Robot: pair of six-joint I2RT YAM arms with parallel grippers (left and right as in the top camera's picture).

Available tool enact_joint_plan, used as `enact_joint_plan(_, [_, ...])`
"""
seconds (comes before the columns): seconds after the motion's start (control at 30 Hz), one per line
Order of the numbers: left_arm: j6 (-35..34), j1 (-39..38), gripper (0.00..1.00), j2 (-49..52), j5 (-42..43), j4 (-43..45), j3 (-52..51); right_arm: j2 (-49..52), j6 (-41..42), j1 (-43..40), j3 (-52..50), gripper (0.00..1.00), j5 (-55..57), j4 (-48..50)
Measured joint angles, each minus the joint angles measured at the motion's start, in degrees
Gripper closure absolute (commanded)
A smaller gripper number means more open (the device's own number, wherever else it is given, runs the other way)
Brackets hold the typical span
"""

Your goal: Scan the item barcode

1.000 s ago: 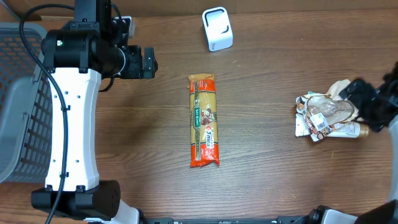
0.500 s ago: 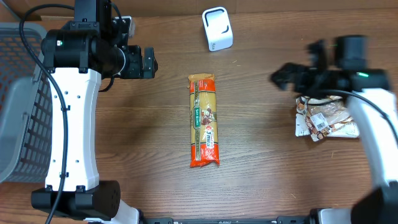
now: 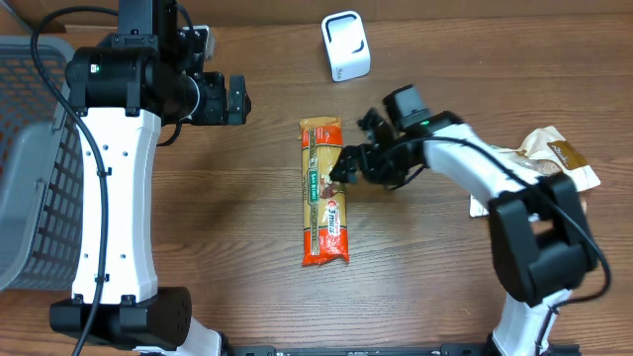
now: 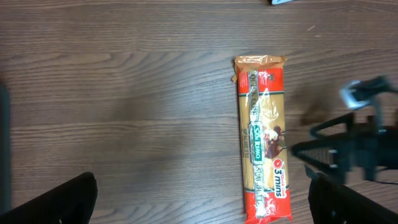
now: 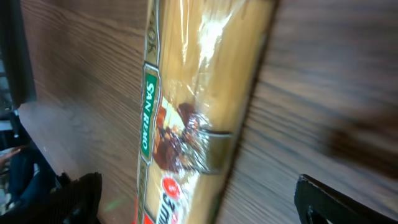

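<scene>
The item is a long orange and red spaghetti packet [image 3: 324, 193] lying flat in the middle of the table, also seen in the left wrist view [image 4: 261, 137] and close up in the right wrist view [image 5: 193, 112]. No barcode shows on its upper face. A white scanner [image 3: 345, 45] stands at the back of the table. My right gripper [image 3: 352, 158] is open just above the packet's right edge, its jaws [image 5: 205, 202] wide with the packet between them, not touching. My left gripper [image 3: 240, 100] hangs open, high at the back left [image 4: 202, 208], holding nothing.
A pile of small packets [image 3: 549, 158] lies at the right edge. A grey wire basket [image 3: 30, 168] stands at the far left. The right arm [image 4: 348, 143] shows in the left wrist view beside the packet.
My right arm has swung from the pile at the right across to the spaghetti packet, staying open. The left arm and the packet have not moved.
</scene>
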Motion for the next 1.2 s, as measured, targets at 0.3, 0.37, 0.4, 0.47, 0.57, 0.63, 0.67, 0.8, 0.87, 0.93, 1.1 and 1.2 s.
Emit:
enact_joint_plan(0.3, [0.0, 0.0, 0.0, 0.0, 0.0, 0.0, 0.0, 4.1, 5.5, 2.7, 0.0, 0.23, -0.5, 1.6])
enact_joint_plan(0.37, [0.0, 0.0, 0.0, 0.0, 0.0, 0.0, 0.0, 4.4, 6.2, 2.8, 0.0, 0.24, -0.5, 1.7])
enact_joint_plan(0.4, [0.0, 0.0, 0.0, 0.0, 0.0, 0.0, 0.0, 4.5, 6.7, 3.0, 0.0, 0.24, -0.6, 1.9])
enact_joint_plan(0.47, [0.0, 0.0, 0.0, 0.0, 0.0, 0.0, 0.0, 4.5, 7.5, 3.6, 0.0, 0.24, -0.5, 2.6])
enact_joint_plan(0.57, [0.0, 0.0, 0.0, 0.0, 0.0, 0.0, 0.0, 4.6, 9.6, 5.8, 0.0, 0.24, 0.5, 4.1])
enact_joint_plan(0.63, [0.0, 0.0, 0.01, 0.0, 0.0, 0.0, 0.0, 4.6, 11.2, 7.3, 0.0, 0.25, 1.8, 5.1])
enact_joint_plan(0.67, [0.0, 0.0, 0.0, 0.0, 0.0, 0.0, 0.0, 4.6, 12.4, 8.1, 0.0, 0.31, 2.6, 6.0])
enact_joint_plan(0.8, [0.0, 0.0, 0.0, 0.0, 0.0, 0.0, 0.0, 4.8, 16.5, 10.6, -0.4, 0.6, 6.1, 8.0])
enact_joint_plan(0.87, [0.0, 0.0, 0.0, 0.0, 0.0, 0.0, 0.0, 5.0, 17.7, 11.4, -0.6, 0.76, 6.7, 8.4])
enact_joint_plan(0.93, [0.0, 0.0, 0.0, 0.0, 0.0, 0.0, 0.0, 4.9, 18.6, 11.7, -0.6, 0.94, 6.8, 8.8])
enact_joint_plan(1.1, [0.0, 0.0, 0.0, 0.0, 0.0, 0.0, 0.0, 4.8, 18.7, 11.2, -0.6, 0.96, 3.6, 10.3])
enact_joint_plan(1.2, [0.0, 0.0, 0.0, 0.0, 0.0, 0.0, 0.0, 4.8, 16.7, 10.5, -0.2, 0.96, 2.1, 8.8])
